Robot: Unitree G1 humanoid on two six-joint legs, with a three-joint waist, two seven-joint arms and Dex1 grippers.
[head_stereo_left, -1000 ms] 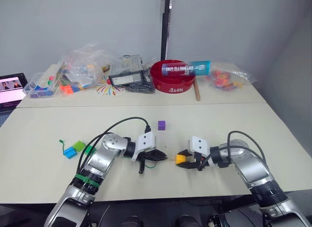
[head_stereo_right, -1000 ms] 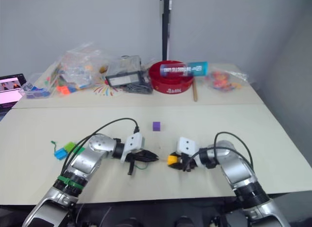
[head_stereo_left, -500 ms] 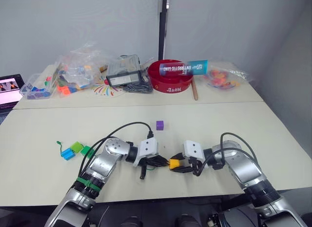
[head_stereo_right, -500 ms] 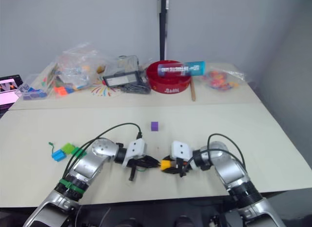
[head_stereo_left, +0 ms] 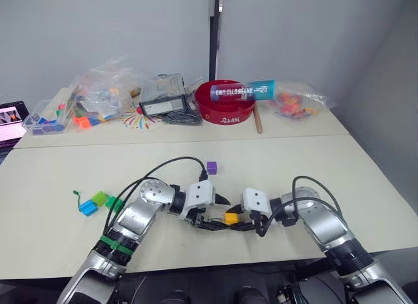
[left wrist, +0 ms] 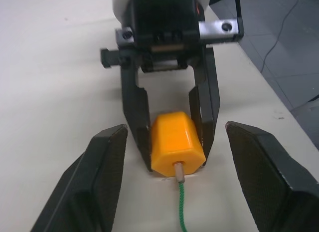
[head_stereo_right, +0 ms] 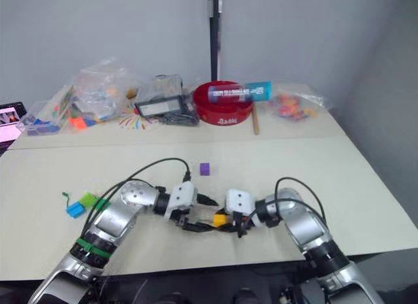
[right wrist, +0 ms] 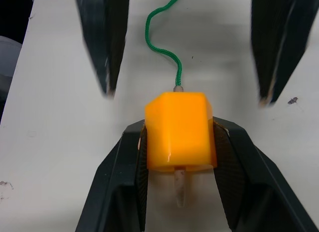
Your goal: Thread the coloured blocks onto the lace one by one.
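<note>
Near the table's [head_stereo_left: 366,206] front edge, right gripper [right wrist: 178,142] clamped on the orange-yellow block [right wrist: 179,129], pale stiff tip [right wrist: 179,191] of the green lace [right wrist: 162,45] poking through it, left gripper [left wrist: 177,157] fingers spread apart facing it, purple block [head_stereo_left: 211,167] just behind, blue block [head_stereo_left: 88,206] and two green blocks [head_stereo_left: 106,201] well to the left.

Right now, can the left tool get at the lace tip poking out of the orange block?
Probably not from there: the pale tip sticks out of the orange block on the side between the right tool's fingers, while the open left tool faces the opposite side.
</note>
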